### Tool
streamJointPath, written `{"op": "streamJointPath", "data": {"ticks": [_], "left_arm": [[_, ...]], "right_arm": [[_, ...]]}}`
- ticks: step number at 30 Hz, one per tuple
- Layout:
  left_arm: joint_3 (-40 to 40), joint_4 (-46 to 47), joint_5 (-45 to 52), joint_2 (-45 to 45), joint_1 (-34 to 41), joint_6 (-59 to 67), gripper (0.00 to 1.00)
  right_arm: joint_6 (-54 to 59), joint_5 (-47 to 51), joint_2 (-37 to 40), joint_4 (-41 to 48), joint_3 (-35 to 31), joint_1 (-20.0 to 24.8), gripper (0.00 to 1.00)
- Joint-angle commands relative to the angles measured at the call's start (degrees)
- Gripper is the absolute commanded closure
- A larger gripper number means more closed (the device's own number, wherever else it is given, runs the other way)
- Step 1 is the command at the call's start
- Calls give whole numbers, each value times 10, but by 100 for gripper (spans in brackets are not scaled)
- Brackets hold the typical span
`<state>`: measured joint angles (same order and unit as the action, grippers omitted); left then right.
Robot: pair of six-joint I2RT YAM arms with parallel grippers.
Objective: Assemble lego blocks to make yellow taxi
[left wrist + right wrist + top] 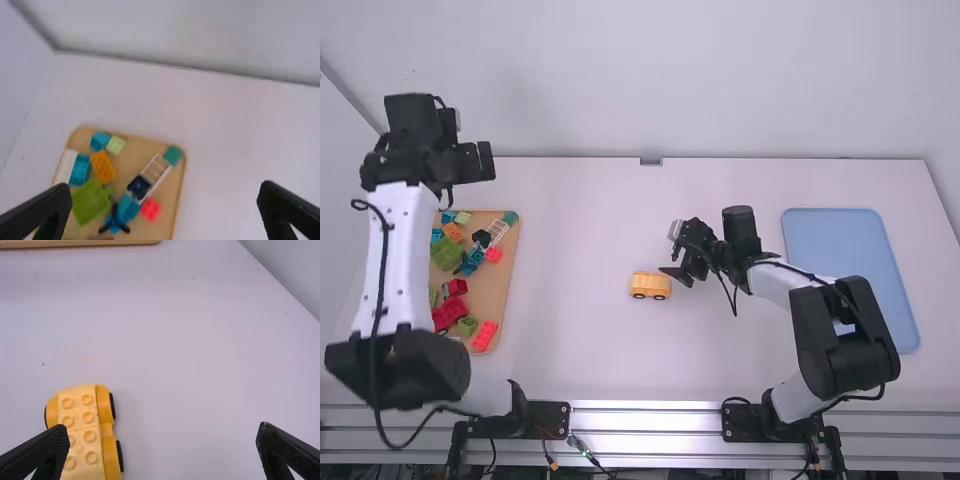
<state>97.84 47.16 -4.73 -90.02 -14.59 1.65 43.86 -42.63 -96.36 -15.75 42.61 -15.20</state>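
Wheeled yellow taxi base (80,426) stood on table (175,340), top studs bare, upper bodywork likely unbuilt; left claw (165,186) and right claw (163,427) gaped empty.

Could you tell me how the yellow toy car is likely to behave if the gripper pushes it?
The yellow toy car would probably roll, since black-rimmed wheels show along its sides. It looks rigid and unlikely to tip, being a low, blocky body.
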Motion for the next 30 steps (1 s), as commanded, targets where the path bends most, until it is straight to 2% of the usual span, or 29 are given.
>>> {"op": "streamJointPath", "data": {"ticks": [1,3,6,10,12,19,30], "left_arm": [[118,64,-24,-89,-33,-38,1],[213,125,-22,-162,-55,-46,1],[310,192,-22,-243,-81,-64,1],[394,252,-19,-330,-116,-84,1],[417,268,16,-371,-136,-81,1],[398,263,77,-440,-180,-78,1],[272,168,112,-459,-183,-47,1]], "right_arm": [[-6,15,4,-1,-3,-10,1],[-6,40,4,-1,-3,-19,1],[-6,69,4,0,-3,-32,1],[-6,100,4,1,-3,-48,1],[-6,114,4,1,-3,-56,1],[-6,127,4,-1,-3,-62,1],[-7,125,4,-2,-3,-63,1]]}}
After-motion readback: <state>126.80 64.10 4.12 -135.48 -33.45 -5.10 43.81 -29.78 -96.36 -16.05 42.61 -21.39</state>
